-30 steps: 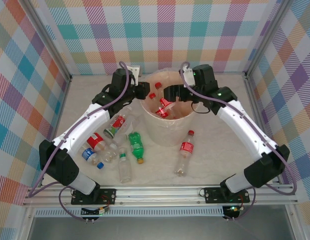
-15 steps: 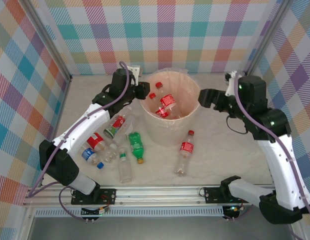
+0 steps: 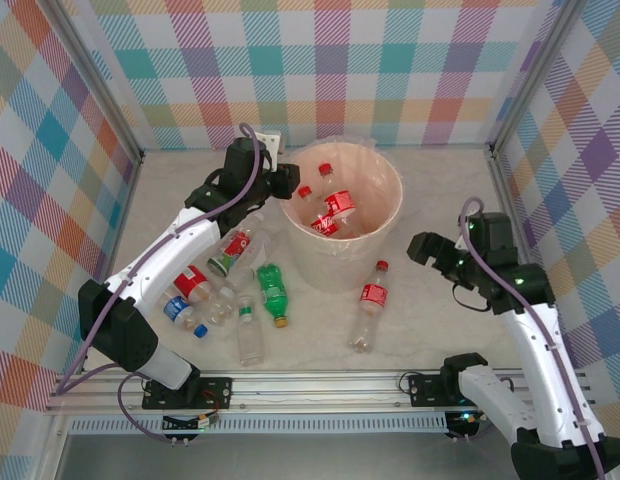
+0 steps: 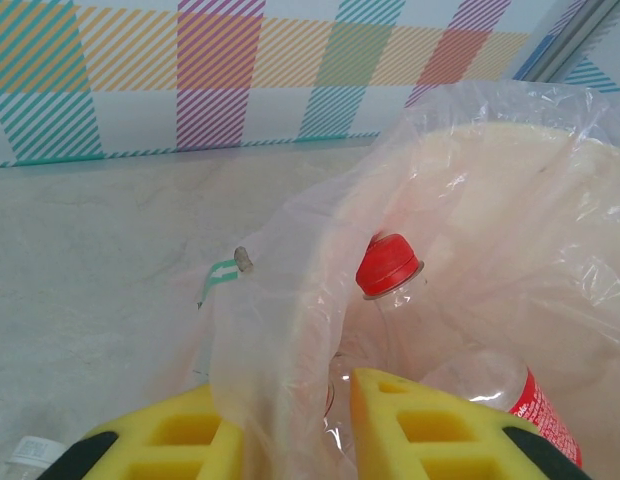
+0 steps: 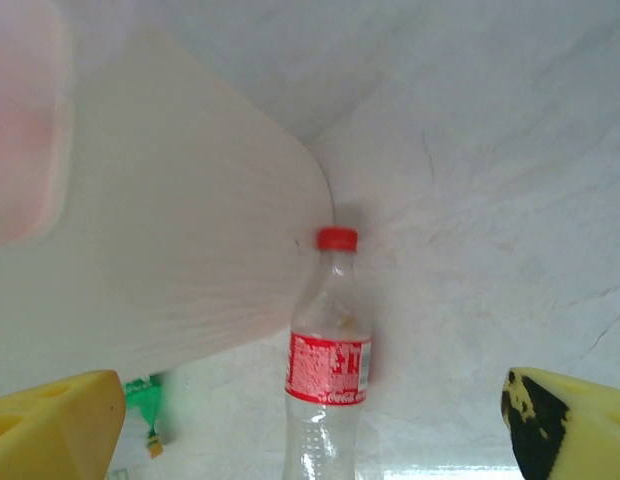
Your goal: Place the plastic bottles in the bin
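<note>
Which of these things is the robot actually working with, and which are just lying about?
Part of the job: the bin; bottles inside it; red-labelled bottle beside it; green bottle; other bottles near that one.
Just surroundings: checked walls; metal rail; table.

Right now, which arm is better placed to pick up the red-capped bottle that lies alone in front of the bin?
Right. The right pincer, open, hovers close to that bottle, framed between its fingers in the wrist view. The left pincer is clamped on the rim of the bin.
</note>
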Available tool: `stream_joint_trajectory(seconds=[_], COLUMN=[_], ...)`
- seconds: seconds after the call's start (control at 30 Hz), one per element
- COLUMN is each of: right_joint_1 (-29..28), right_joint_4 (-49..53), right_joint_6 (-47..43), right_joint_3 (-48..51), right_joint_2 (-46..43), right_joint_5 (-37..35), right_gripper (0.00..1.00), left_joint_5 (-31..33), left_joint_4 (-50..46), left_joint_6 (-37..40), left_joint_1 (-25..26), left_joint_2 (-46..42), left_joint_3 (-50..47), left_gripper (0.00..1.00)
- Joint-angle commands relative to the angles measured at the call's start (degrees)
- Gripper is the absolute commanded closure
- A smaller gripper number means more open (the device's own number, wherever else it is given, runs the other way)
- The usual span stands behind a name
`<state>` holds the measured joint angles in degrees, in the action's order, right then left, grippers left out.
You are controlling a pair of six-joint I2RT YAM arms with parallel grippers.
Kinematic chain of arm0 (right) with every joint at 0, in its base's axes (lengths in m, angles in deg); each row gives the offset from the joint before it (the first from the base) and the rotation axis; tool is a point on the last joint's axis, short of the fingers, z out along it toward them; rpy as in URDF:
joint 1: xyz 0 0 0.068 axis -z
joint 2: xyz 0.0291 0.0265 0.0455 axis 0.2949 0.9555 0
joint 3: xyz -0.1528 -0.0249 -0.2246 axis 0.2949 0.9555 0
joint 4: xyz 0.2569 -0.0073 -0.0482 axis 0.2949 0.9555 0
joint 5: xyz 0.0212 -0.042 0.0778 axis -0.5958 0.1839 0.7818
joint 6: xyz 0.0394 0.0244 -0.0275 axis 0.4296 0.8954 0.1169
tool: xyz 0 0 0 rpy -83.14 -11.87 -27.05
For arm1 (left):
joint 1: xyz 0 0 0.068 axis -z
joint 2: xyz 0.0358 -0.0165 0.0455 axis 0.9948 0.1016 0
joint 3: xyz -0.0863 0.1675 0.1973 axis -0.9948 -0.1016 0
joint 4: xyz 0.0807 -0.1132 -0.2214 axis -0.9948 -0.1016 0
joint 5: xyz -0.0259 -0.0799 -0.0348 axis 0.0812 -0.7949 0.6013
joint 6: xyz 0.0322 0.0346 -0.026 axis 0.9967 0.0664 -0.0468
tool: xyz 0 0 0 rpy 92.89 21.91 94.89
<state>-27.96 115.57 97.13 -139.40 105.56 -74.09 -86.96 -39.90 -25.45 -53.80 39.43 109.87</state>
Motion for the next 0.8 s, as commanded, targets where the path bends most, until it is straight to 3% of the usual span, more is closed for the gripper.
stream_joint_trajectory(seconds=[0.0,0.07,0.2,0.33,0.5,0.77], right_joint_1=[0.2,-0.8,-7.8,-11.0,-11.7,-11.7], right_joint_4=[-11.2,-16.7,-20.4,-25.0,-28.0,-36.8], right_joint_6=[8.0,12.4,14.8,17.6,17.6,18.2], right_joint_3=[9.2,14.8,19.5,23.4,26.3,29.5], right_joint_2=[-1.9,-2.1,-0.5,2.3,3.4,9.8], right_joint_5=[7.3,10.0,4.6,3.4,0.7,5.2], right_gripper=[0.05,0.07,0.08,0.09,0.10,0.15], left_joint_5=[0.0,-0.4,0.4,0.0,0.3,1.3], left_joint_4=[-11.5,-11.5,-11.4,-11.6,-11.5,-11.8], left_joint_6=[2.5,2.5,2.8,2.7,2.5,2.9], left_joint_1=[1.8,1.8,1.8,1.8,1.8,1.8], left_joint_2=[3.4,2.9,2.3,3.2,3.4,3.5], left_joint_3=[-3.3,-3.1,-3.2,-3.1,-3.2,-3.1], left_gripper=[0.72,0.72,0.72,0.73,0.74,0.74])
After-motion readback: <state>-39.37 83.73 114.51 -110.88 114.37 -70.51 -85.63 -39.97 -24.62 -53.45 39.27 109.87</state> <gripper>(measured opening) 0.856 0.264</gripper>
